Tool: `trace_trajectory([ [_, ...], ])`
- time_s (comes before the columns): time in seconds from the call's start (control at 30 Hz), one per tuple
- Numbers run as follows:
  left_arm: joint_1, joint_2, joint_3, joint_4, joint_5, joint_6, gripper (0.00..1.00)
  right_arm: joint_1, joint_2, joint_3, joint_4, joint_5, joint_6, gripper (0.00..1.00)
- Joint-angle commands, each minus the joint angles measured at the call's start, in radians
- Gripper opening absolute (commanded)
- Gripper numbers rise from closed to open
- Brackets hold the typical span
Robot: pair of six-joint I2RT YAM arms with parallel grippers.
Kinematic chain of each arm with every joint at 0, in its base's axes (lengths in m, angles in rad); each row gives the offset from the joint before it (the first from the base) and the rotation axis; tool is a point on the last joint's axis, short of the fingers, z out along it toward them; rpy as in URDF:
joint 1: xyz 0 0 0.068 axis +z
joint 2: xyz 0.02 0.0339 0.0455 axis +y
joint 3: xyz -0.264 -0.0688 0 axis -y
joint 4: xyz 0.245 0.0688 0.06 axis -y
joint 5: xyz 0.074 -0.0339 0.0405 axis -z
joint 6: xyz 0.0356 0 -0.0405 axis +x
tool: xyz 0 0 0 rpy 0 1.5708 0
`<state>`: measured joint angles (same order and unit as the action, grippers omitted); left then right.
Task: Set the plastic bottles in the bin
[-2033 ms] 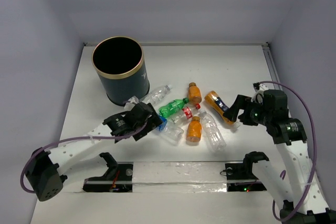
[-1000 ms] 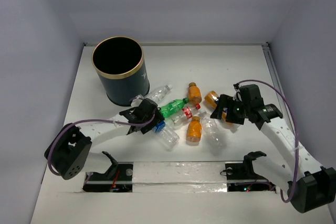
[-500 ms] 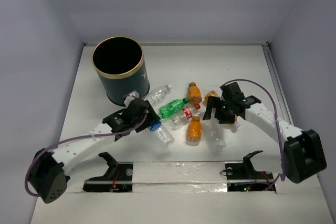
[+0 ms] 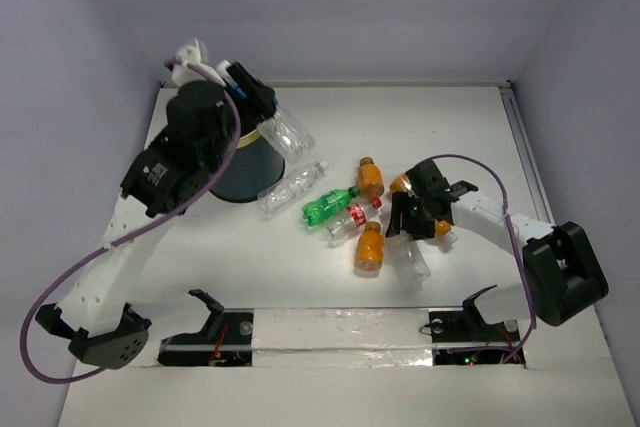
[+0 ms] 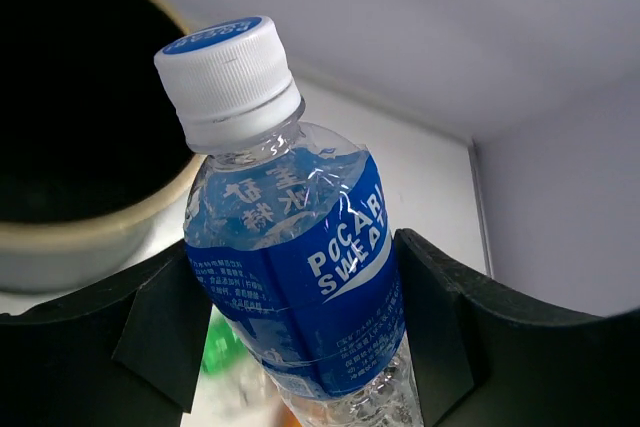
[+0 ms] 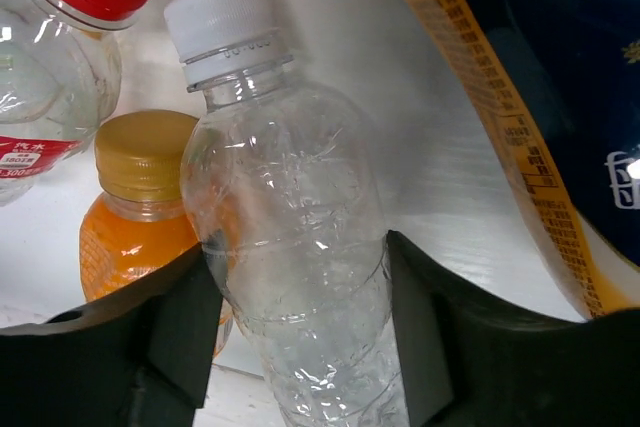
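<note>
My left gripper (image 4: pixel 262 112) is raised beside the navy bin (image 4: pixel 245 172) and shut on a clear bottle (image 5: pixel 290 277) with a blue label and white cap. The cap points toward the bin's gold rim (image 5: pixel 110 227). That bottle (image 4: pixel 288 135) hangs over the bin's right edge. My right gripper (image 4: pixel 408 219) is low on the table, its pads pressed on both sides of a clear white-capped bottle (image 6: pixel 290 247), which still lies on the table. An orange bottle (image 6: pixel 140 217) lies just left of it.
Loose on the table lie a green bottle (image 4: pixel 325 207), a red-labelled clear bottle (image 4: pixel 352 220), a clear bottle (image 4: pixel 290 187) by the bin, and orange bottles (image 4: pixel 371 177) (image 4: pixel 369 247). Another orange bottle (image 6: pixel 480 97) lies right of my right gripper.
The left arm lifted the blue-labelled bottle from the table up to the bin's rim. The right gripper slid left onto the clear bottle and its jaws narrowed around it.
</note>
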<state>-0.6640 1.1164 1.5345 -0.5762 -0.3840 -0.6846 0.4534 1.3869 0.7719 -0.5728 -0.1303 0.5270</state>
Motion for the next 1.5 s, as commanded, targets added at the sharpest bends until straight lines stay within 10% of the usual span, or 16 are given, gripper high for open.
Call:
trace_trajectory([
  [0.0, 0.116, 0.08, 0.154, -0.002, -0.096, 0.209, 0.45, 0.007, -0.038, 0.006, 0.034, 0.041, -0.004, 0.58],
  [0.5, 0.484, 0.327, 0.165, 0.188, -0.184, 0.329, 0.46, 0.007, -0.376, 0.387, -0.15, -0.07, 0.047, 0.54],
  [0.73, 0.484, 0.301, 0.078, 0.231, -0.095, 0.335, 0.9, 0.089, -0.186, 0.74, -0.023, -0.132, 0.117, 0.54],
  [0.83, 0.484, 0.252, 0.099, 0.211, -0.043, 0.332, 0.93, 0.162, -0.031, 0.943, 0.039, -0.132, 0.145, 0.54],
  [1.47, 0.412, -0.337, -0.264, 0.089, 0.208, 0.125, 0.47, 0.33, 0.881, 1.871, 0.519, 0.139, 0.415, 0.55],
])
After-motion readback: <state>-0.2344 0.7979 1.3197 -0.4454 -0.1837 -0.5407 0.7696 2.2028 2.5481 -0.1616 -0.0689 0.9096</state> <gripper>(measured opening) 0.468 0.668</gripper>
